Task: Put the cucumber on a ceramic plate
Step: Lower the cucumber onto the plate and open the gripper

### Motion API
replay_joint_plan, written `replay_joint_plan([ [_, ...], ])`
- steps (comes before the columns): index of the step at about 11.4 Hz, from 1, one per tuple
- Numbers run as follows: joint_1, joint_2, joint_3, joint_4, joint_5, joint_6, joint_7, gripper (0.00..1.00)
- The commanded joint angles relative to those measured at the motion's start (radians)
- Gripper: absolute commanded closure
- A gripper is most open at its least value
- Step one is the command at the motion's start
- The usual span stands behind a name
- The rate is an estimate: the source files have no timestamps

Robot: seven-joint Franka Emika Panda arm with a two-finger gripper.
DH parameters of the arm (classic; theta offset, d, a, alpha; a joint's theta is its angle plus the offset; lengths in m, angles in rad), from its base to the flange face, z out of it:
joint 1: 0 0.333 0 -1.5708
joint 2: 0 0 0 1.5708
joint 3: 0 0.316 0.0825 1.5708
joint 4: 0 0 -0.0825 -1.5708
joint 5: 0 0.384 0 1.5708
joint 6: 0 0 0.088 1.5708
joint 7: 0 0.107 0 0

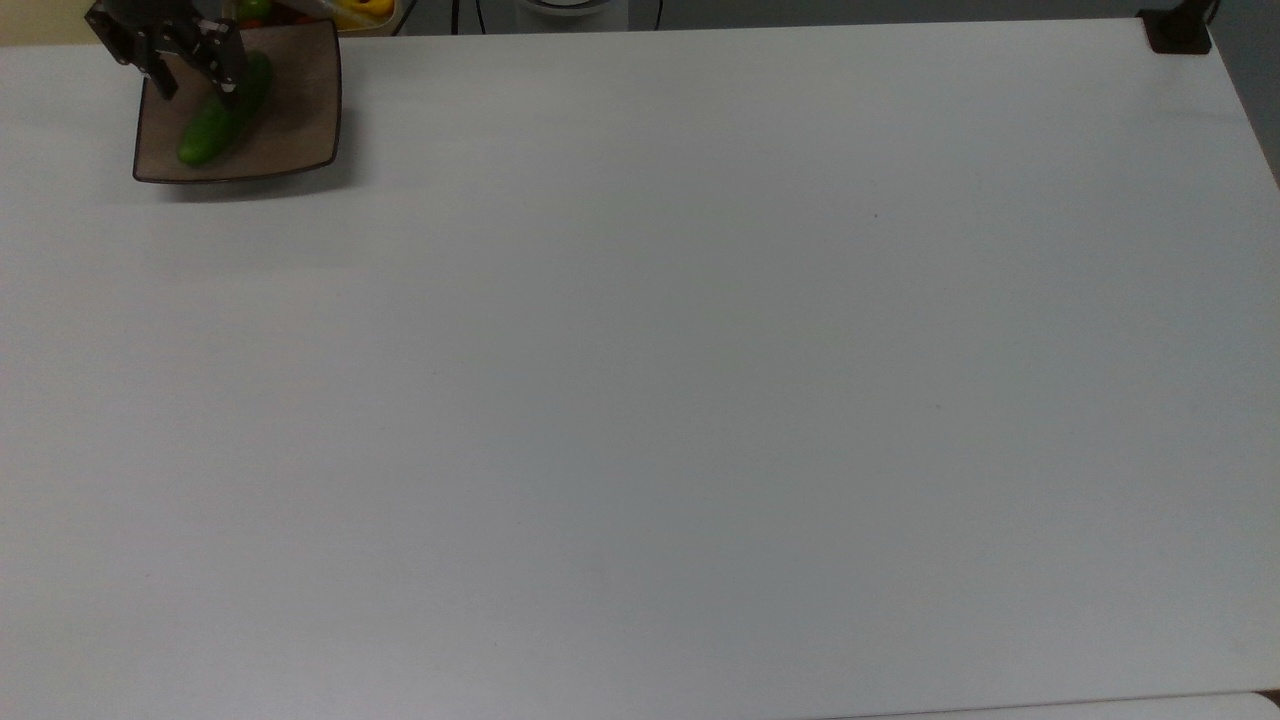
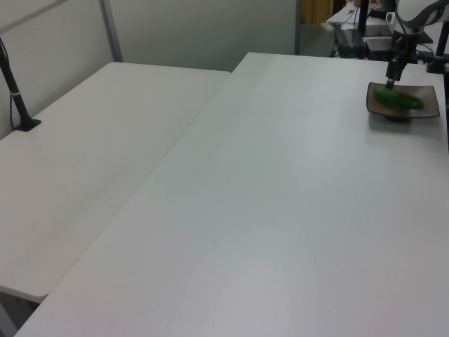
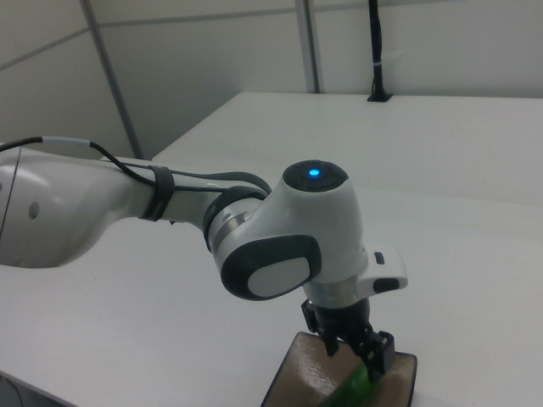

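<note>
Cucumber [image 1: 222, 112] is down on the ceramic plate [image 1: 300, 120], long axis running approx 1-to-7 o'clock in the top view, fully inside the dark rim. Left view agrees: it lies across the plate, not hanging over an edge.

Gripper [image 1: 188, 72] sits above the cucumber's upper half, toward 11 o'clock of the plate centre in the top view. Fingers spread wide, nothing between them; one finger overlaps the cucumber's upper end in that view, so can't tell if it's touching or just above. Looks released, imo.

Next move prob a straight lift, since the cucumber is right under the open jaws; sideways exit risks nudging it.

Bench [image 1: 700, 400] is white, flat, bare. Plate is at the bench's 11 o'clock corner, close to the back edge. Coloured items [image 1: 350, 10] just beyond that edge.
</note>
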Motion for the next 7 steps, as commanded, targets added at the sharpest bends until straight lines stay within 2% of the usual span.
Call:
replay_joint_plan([
  [1,0.004,-0.012,-0.004,-0.009,-0.007,-0.018,-0.011,0.00],
  [3,0.009,-0.015,-0.004,0.006,-0.005,-0.020,0.014,0.00],
  [5,0.024,-0.020,-0.002,0.077,0.009,-0.073,0.101,0.00],
  [7,0.084,-0.023,0.006,0.162,0.076,-0.121,0.236,0.00],
])
